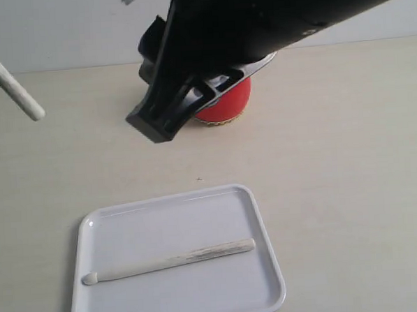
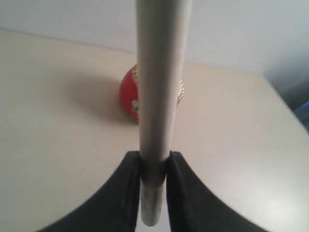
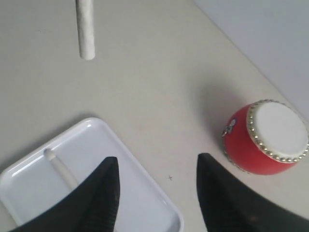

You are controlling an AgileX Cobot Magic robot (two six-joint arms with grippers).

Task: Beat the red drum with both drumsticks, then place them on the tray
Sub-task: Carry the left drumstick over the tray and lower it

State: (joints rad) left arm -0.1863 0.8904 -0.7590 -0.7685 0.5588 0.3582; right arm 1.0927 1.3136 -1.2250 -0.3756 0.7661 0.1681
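Observation:
One pale drumstick [image 1: 170, 260] lies across the white tray [image 1: 264, 279] at the front. The other drumstick [image 1: 13, 89] hangs in the air at the far left, and my left gripper [image 2: 154, 162] is shut on it [image 2: 157, 96]. The red drum [image 1: 227, 102] stands on the table behind the tray, mostly hidden by my right arm. My right gripper [image 3: 157, 166] is open and empty, high above the tray's corner [image 3: 164, 212]. From the right wrist I see the drum [image 3: 268, 140], the held stick's end [image 3: 85, 29] and part of the stick in the tray [image 3: 62, 169].
The beige table [image 1: 349, 162] stretches to the right of the tray and drum. A pale wall [image 1: 62, 31] runs behind the table. My right arm's black body [image 1: 258, 27] crosses the top of the exterior view.

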